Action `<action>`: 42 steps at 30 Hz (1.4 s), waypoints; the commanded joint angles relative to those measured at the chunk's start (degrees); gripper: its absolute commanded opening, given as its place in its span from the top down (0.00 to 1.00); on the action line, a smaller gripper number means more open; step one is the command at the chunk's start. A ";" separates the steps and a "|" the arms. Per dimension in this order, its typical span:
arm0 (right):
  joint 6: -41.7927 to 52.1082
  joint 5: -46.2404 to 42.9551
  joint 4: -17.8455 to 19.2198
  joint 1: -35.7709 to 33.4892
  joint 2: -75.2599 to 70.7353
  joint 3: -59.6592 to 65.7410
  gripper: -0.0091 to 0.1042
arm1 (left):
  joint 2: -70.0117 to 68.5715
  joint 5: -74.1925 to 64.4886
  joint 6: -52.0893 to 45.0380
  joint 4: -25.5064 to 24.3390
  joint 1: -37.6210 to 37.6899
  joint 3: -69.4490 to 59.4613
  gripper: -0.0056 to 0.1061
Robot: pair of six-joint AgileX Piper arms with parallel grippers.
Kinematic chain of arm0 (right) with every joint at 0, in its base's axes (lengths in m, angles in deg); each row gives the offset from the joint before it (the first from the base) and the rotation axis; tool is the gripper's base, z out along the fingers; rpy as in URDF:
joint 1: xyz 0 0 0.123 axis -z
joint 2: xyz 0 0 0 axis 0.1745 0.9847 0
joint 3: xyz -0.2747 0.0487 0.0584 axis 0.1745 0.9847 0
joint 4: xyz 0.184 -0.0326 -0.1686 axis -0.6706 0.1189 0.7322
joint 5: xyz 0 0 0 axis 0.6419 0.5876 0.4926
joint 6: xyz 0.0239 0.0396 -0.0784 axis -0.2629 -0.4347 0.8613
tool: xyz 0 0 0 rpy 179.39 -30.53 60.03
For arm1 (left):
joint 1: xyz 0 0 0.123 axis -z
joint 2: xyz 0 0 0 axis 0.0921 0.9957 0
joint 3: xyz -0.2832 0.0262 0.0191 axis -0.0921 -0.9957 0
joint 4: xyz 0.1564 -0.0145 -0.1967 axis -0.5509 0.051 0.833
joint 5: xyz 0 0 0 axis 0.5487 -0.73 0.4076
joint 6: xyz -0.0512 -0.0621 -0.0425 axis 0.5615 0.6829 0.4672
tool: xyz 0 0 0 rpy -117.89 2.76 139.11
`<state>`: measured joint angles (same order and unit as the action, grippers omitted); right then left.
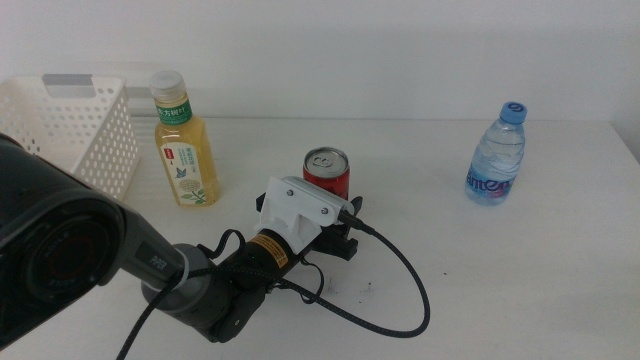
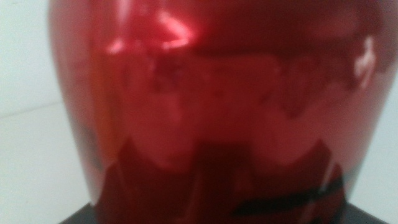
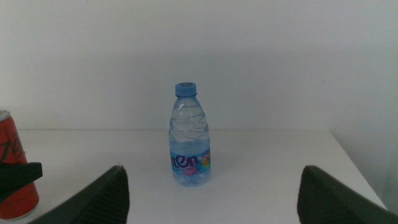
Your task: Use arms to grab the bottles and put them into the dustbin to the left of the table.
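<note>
The slim red can (image 1: pixel 327 172) stands upright at the table's middle. My left gripper (image 1: pixel 336 236) is right against its near side, around its mid-height. The can fills the left wrist view (image 2: pixel 211 99). The yellow-drink bottle (image 1: pixel 184 150) with a white cap stands left of the can, next to the white dustbin (image 1: pixel 70 125) at the far left. The clear water bottle (image 1: pixel 497 155) with a blue cap stands at the right. My right gripper (image 3: pixel 217 199) is open and empty, facing the water bottle (image 3: pixel 189 137) from a distance; it is out of the middle view.
The left arm's thick black cable (image 1: pixel 400 290) loops over the white table (image 1: pixel 520 280) in front of the can. The red can (image 3: pixel 12 162) and a dark part of the left gripper show at the edge of the right wrist view.
</note>
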<state>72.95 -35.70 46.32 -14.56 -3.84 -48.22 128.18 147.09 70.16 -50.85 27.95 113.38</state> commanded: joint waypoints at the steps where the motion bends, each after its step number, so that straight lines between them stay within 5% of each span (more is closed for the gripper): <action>1: 0.21 -0.45 0.33 0.00 -0.21 0.20 0.10 | -1.40 1.35 0.32 -0.67 -0.06 -0.16 0.86; 42: 0.21 -0.45 0.33 0.00 -0.21 0.20 0.10 | -42.31 -37.04 -1.13 -0.79 -0.06 -6.22 0.87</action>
<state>72.95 -35.70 46.32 -14.56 -3.84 -48.22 87.51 108.65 68.80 -52.94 27.95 106.97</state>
